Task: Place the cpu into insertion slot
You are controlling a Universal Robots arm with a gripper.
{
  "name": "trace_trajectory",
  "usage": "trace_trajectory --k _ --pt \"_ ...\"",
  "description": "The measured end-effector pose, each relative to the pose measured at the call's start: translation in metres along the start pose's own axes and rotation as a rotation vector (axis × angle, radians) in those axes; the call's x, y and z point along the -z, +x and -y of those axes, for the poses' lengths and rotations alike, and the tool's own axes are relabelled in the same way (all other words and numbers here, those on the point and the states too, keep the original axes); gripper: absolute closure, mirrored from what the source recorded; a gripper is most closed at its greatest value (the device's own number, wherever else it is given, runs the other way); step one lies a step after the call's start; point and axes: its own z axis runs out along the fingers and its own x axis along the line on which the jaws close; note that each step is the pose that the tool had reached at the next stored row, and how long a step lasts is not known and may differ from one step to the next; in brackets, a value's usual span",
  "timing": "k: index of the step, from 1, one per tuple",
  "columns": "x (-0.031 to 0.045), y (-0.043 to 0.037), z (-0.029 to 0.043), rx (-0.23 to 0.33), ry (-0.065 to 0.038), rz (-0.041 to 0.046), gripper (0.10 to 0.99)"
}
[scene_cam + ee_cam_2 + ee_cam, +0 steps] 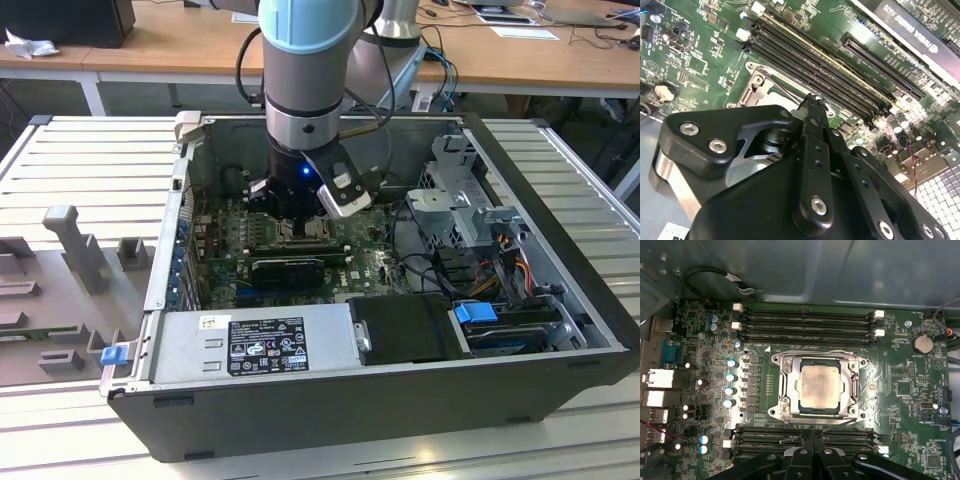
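Note:
The cpu (pixel 819 386) is a pale silver-grey square lying flat inside the insertion slot (pixel 785 386), a socket with a shiny metal frame in the middle of the green motherboard. In the first wrist view my gripper (pixel 811 434) hangs just off one edge of the socket, over the memory slots, with its black fingers pressed together and nothing between them. The second wrist view has the gripper (pixel 812 102) tip down close to the socket frame (pixel 756 85). In the exterior view the gripper (pixel 298 215) is low inside the open computer case.
Long black memory slots (pixel 805 322) run along two sides of the socket. A black expansion card (pixel 290 268), a labelled silver power supply (pixel 250 340), a drive cage (pixel 460 200) and loose cables (pixel 500 270) crowd the case, whose walls (pixel 560 230) enclose the board.

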Motion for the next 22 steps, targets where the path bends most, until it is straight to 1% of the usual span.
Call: trace_trajectory --k 6,13,16,20,22 --pt "-0.0017 0.0005 0.0002 0.0 -0.003 0.0002 0.98" --pt "-0.0062 0.0013 0.0008 0.0 -0.003 -0.0002 0.98" --pt "-0.0081 0.0028 0.0011 0.0 -0.003 -0.0007 0.98" --pt "-0.0113 0.0073 0.0014 0.0 -0.003 -0.0005 0.98" --pt "-0.0124 0.0078 0.0016 0.0 -0.003 -0.0007 0.98"
